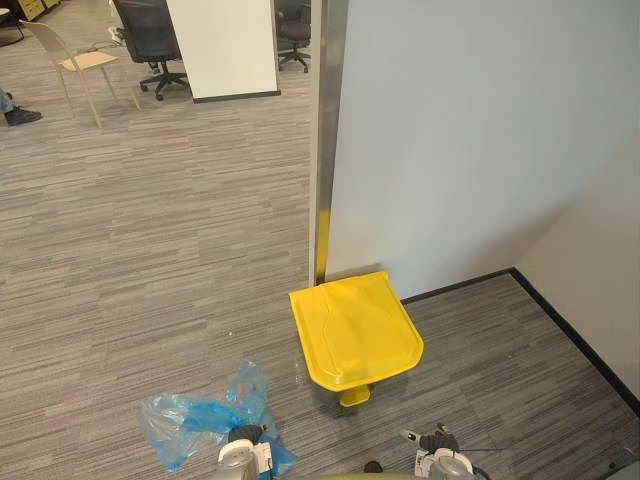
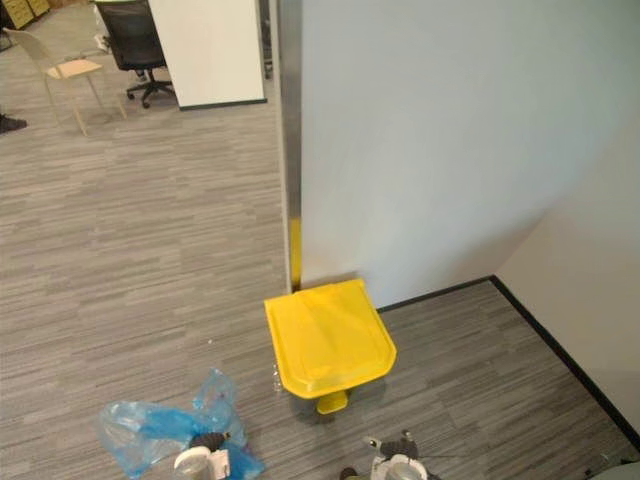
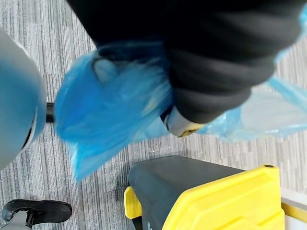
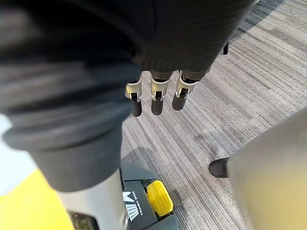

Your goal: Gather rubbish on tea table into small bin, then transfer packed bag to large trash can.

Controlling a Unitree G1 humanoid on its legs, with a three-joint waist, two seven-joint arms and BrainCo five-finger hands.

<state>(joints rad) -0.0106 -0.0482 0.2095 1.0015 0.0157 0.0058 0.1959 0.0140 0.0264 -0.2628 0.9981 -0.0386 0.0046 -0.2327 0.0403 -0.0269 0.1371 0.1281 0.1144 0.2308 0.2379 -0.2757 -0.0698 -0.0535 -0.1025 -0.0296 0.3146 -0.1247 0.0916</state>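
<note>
L hand (image 1: 246, 436) grips blue bag (image 1: 188, 420) nr yellow-lidded bin (image 1: 355, 330); R hand (image 4: 154, 91) slack.

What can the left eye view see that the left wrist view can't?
The left eye view adds the white wall, a chair far off, and the right hand. The left wrist view adds a close look at the bin's dark front under its lid. Both share the blue bag held in the left hand, the bin's yellow lid, and the grey carpet.
</note>
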